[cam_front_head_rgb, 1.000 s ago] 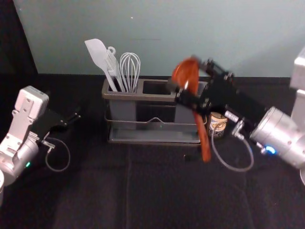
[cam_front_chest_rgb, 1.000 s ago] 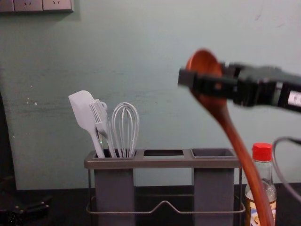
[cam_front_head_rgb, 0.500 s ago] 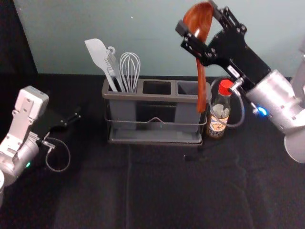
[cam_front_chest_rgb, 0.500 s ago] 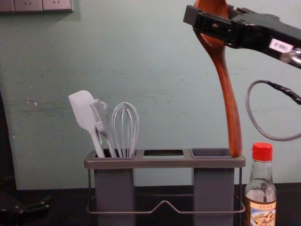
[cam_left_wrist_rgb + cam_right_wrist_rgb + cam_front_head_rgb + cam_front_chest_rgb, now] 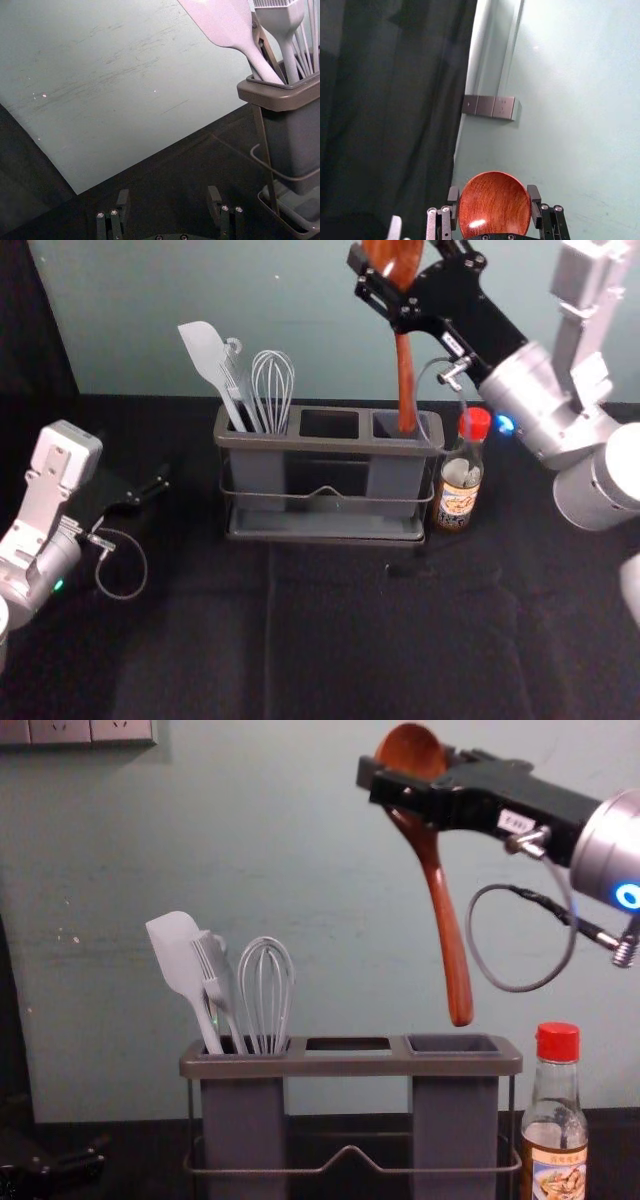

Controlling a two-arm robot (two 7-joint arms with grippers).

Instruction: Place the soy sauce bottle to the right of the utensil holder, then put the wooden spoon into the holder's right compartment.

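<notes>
The spoon (image 5: 449,930) is held aloft, bowl up and handle slanting down, its end just above the right compartment (image 5: 454,1120). The bowl is gripped by the right hand (image 5: 494,196), whose fingers are parted only by the bowl's width. If the spoon is lowered at this slant, the rim could be caught by the handle's end, and the holder (image 5: 345,1066) nudged or the spoon twisted in the grip. Slipping is also to be feared, since a rounded, smooth bowl is being pinched from its sides. If it is released too early, the spoon could be tipped outward. The bottle (image 5: 556,1110) stands just beside the holder on its right, as asked; it could be knocked by the cable (image 5: 478,955) as the arm is brought down. The left hand (image 5: 168,195) is parked left of the holder, fingers wide apart, with nothing held.
</notes>
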